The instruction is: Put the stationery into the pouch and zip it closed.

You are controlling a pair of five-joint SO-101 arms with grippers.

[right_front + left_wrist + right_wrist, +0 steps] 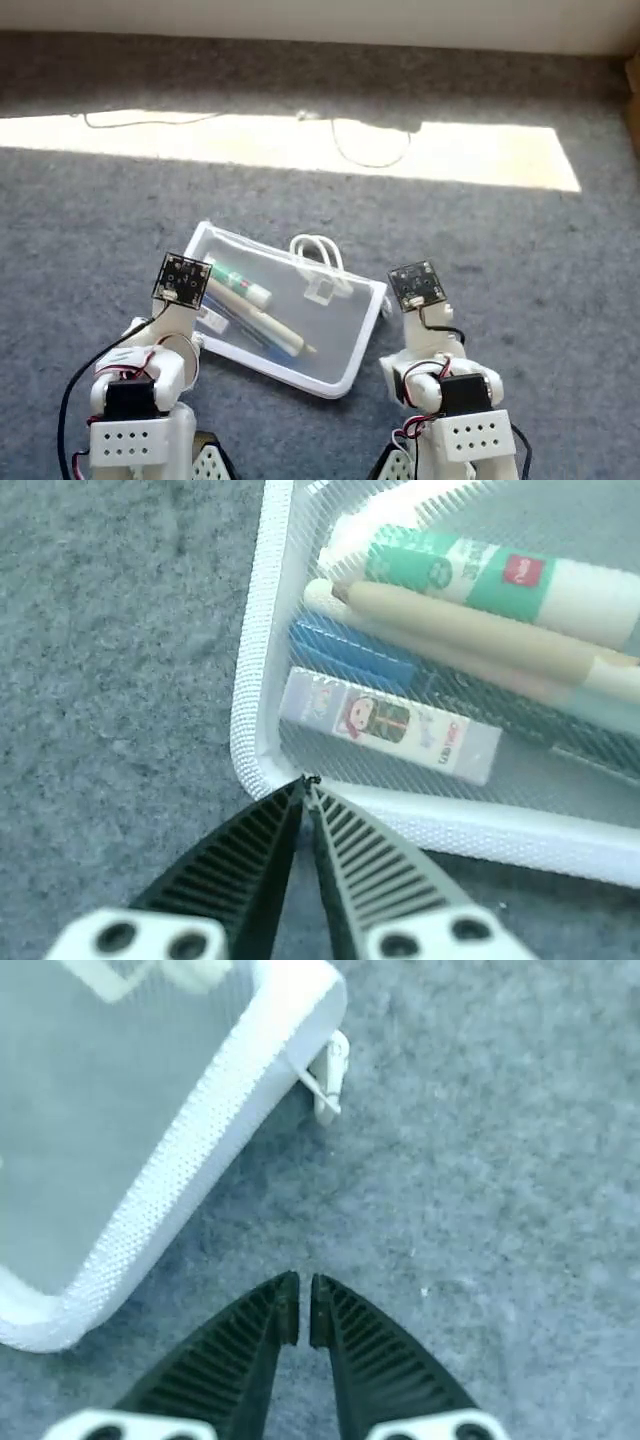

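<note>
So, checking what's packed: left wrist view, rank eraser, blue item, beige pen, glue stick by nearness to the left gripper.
1. Eraser, just inside the pouch corner by the left gripper.
2. Blue item, behind it.
3. Beige pen, farther in.
4. Glue stick, farthest in.

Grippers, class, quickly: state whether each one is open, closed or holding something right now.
Left gripper: closed, tips at a corner of the pouch, holding nothing.
Right gripper: slightly open, holding nothing, above the carpet.
</note>
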